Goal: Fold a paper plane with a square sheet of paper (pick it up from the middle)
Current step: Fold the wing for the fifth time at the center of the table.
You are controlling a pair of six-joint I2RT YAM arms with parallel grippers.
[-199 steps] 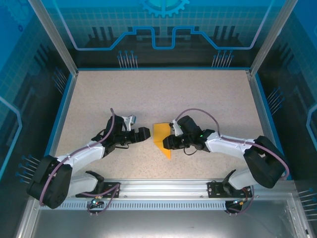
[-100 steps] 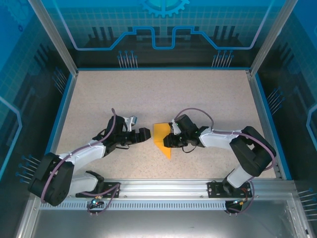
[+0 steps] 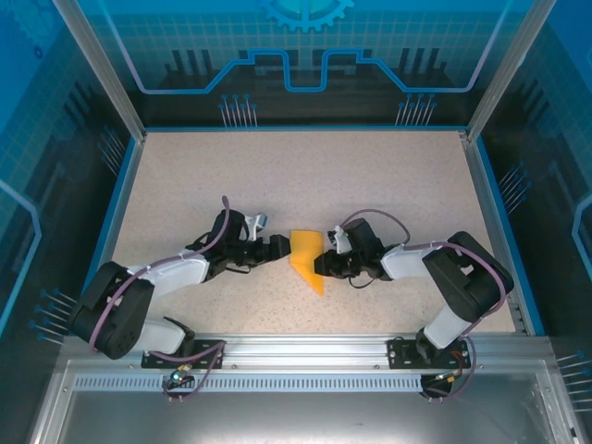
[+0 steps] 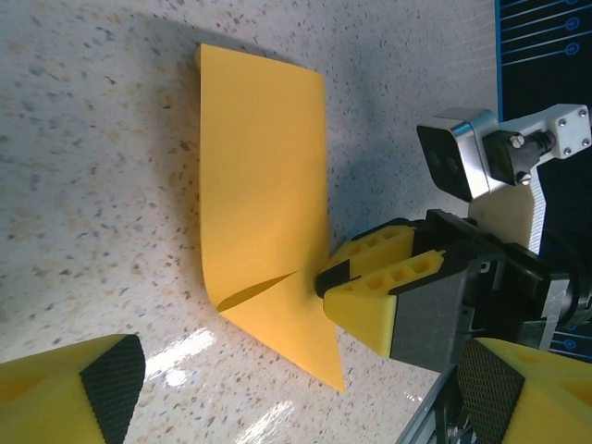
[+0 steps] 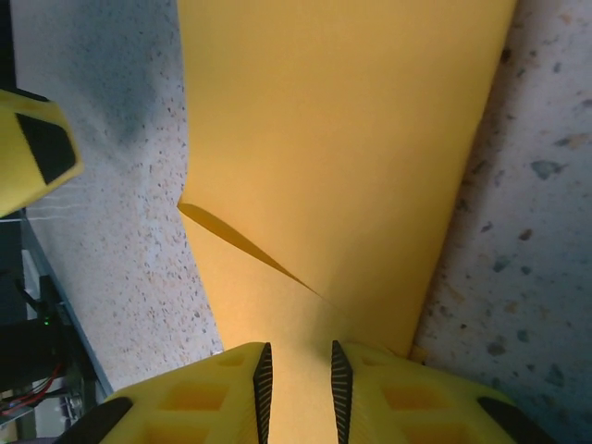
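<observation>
Paper plane [image 3: 305, 260], half made: what is the right hand [image 3: 324, 265] doing to it? (desk)

Its fingers [image 5: 213, 388] stand narrow, set down at the right edge, just beside a slanting fold [image 4: 259, 289]. Orange paper shows in the slit between them, but I cannot tell whether they nip it or merely press it flat. The left hand [image 3: 277, 248] hovers just off the opposite edge, spread wide and holding nothing. The plane itself lies on the speckled tabletop [image 3: 370, 176] between the two hands, pointed end toward the near edge. (photographer)

How should this fold be handled? (desk)

My reading is that the step is setting a crease. Thin paper skids and buckles, so the right hand ought to pin steadily. The left should slip under the free long edge, low and slow, and bring it over square before any pressing. Lift too fast and the pinned end may swing. (photographer)

Anything the lenses miss? (desk)

The contact under the right fingertips is covered by the fingers themselves. The pointed end is cut off in the right wrist view, and any centre crease is too faint to make out (photographer)
</observation>
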